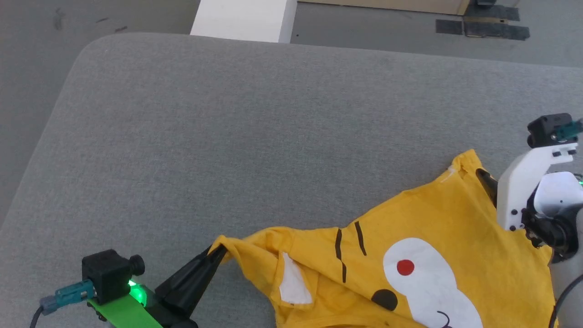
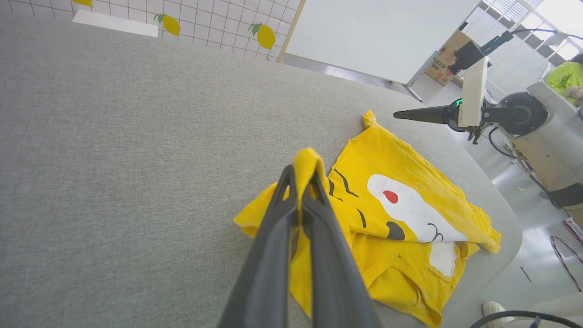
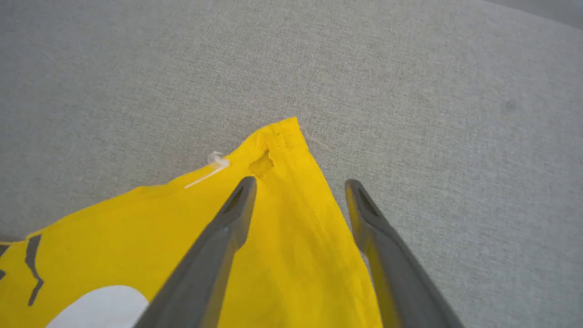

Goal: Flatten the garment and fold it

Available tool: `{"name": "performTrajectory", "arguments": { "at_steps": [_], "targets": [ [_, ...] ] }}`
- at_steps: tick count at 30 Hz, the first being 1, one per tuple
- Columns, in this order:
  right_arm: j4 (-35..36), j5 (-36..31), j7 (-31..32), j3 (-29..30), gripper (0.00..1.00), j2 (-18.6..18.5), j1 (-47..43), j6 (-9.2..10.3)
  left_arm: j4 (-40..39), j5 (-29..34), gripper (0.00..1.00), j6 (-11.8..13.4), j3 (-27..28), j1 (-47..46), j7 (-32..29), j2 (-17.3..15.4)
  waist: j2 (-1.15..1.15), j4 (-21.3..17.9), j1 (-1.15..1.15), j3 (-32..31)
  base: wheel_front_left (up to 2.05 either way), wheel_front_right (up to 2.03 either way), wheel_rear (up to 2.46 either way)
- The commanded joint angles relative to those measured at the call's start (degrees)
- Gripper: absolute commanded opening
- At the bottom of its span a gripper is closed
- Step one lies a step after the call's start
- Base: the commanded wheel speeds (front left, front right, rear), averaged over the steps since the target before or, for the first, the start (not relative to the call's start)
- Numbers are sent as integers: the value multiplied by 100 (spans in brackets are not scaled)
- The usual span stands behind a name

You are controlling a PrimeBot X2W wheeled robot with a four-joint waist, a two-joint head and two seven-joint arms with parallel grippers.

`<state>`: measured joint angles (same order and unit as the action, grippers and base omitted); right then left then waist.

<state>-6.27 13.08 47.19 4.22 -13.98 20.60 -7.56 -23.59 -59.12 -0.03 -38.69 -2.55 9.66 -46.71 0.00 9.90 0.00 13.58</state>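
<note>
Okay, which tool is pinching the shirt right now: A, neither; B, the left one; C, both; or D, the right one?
B: the left tool is shut on a fold of the shirt, while the right tool is open by a corner of it.

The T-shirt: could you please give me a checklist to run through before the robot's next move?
1. Left gripper holds the T-shirt: ok, shut on a bunched edge.
2. Right gripper holds the far corner: not ok, open, fingers astride the hem.
3. Right fingers touch the cloth: cannot tell.
4. T-shirt lies flat: not ok, folded over near the left gripper.
5. Bare grey table beyond for spreading: ok.
</note>
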Motion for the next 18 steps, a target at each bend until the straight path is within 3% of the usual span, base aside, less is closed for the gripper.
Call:
{"name": "performTrajectory", "arguments": {
  "at_steps": [1, 7, 8, 12, 18],
  "targets": [
    [-178, -75, -26, -64, 100, -49, 142, 8, 35, 35, 0, -50, -11, -126, -13, 48, 0, 122, 0, 84, 0, 0, 0],
    [-944, -235, -5, -197, 100, -109, 363, 8, 146, 49, 0, -148, -73, -270, -65, 142, 0, 292, 0, 109, 0, 0, 0],
    [-1047, -254, 17, -205, 95, -112, 359, 8, 161, 48, 0, -152, -80, -284, -68, 160, 0, 315, 0, 95, 0, 0, 0],
    [-1419, -334, 157, -147, 0, -91, 259, 8, 209, 25, 0, -128, -97, -272, -62, 207, 0, 383, 0, 9, 0, 0, 0],
    [-1506, -302, 173, -3, 0, -90, 133, 8, 193, -10, 0, -61, -76, -172, -5, 192, 0, 383, 0, -44, 0, 0, 0]
  ]
}}
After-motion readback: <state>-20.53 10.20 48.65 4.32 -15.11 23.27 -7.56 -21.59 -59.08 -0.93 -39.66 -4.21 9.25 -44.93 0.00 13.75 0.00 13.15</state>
